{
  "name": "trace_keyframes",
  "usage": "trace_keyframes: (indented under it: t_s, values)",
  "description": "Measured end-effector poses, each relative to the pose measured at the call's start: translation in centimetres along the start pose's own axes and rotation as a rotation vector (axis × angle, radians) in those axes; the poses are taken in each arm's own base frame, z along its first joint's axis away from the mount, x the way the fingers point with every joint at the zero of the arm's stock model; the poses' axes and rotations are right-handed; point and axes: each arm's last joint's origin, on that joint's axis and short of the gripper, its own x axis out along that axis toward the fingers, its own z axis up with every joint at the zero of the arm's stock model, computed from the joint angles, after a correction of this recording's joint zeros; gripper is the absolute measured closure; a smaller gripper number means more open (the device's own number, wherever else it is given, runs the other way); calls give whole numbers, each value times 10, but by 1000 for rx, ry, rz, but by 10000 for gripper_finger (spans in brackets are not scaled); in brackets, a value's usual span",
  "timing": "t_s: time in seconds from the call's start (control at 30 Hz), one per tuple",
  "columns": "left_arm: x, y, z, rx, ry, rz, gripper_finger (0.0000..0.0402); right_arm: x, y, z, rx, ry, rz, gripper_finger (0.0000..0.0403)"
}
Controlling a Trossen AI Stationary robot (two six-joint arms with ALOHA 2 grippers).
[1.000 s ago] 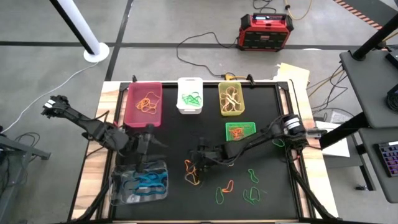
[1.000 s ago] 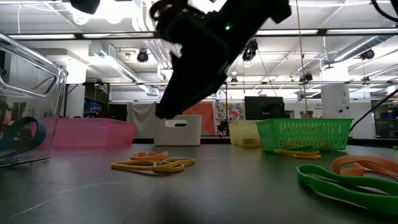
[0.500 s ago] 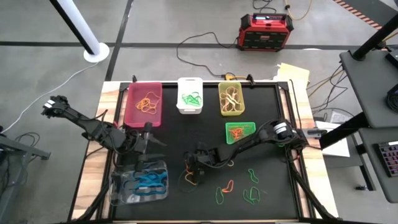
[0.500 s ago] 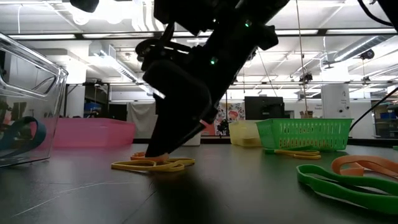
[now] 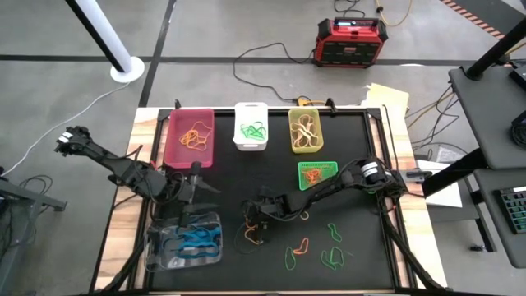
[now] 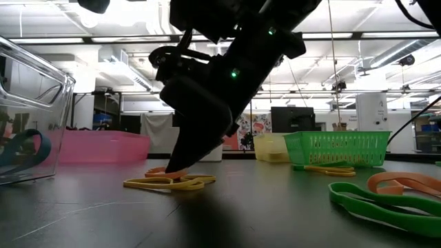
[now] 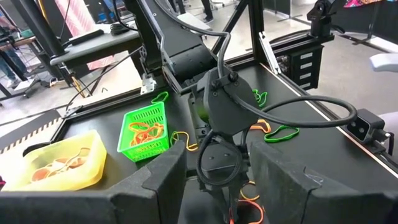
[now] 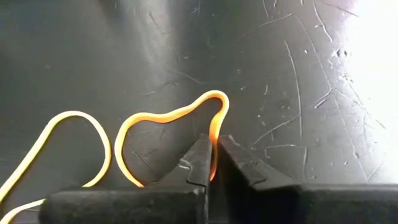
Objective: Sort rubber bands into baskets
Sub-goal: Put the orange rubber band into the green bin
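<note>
Right gripper pinches an orange band on the mat; left gripper waits, jaws spread.

High view: the right gripper is down on loose rubber bands at mat centre; the left gripper hangs at 9 o'clock from it, above the clear basket; the other baskets lie toward 12. Low view: the right gripper's tips touch the table at the orange and yellow bands. Right wrist view: jaws closed on the orange band, the yellow band beside it. Left wrist view: the green mesh basket holds orange bands.
</note>
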Motion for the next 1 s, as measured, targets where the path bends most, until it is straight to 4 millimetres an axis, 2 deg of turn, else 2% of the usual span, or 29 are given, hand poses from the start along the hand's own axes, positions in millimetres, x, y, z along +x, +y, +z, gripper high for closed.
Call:
trace_keyframes:
  t_s: [0.17,0.27,0.4,0.6,0.7,0.87,1.0]
  values:
    - [0,0,1,6,-5,1,240,-12,-1,6,-13,-24,-11,393]
    - [-2,2,10,6,-35,5,240,-29,-3,14,-21,-46,-7,394]
    - [-5,5,21,42,-65,11,240,-63,-6,31,-50,-119,-9,394]
    - [-7,7,28,64,-83,17,240,-116,-20,33,-112,-56,-126,394]
    - [-7,7,27,69,-81,17,240,-145,-33,26,-110,28,-227,394]
    - [-6,6,26,84,-71,21,240,-180,-57,-1,-18,201,-440,394]
    - [-3,7,25,94,-55,54,240,-192,-71,-23,83,289,-521,394]
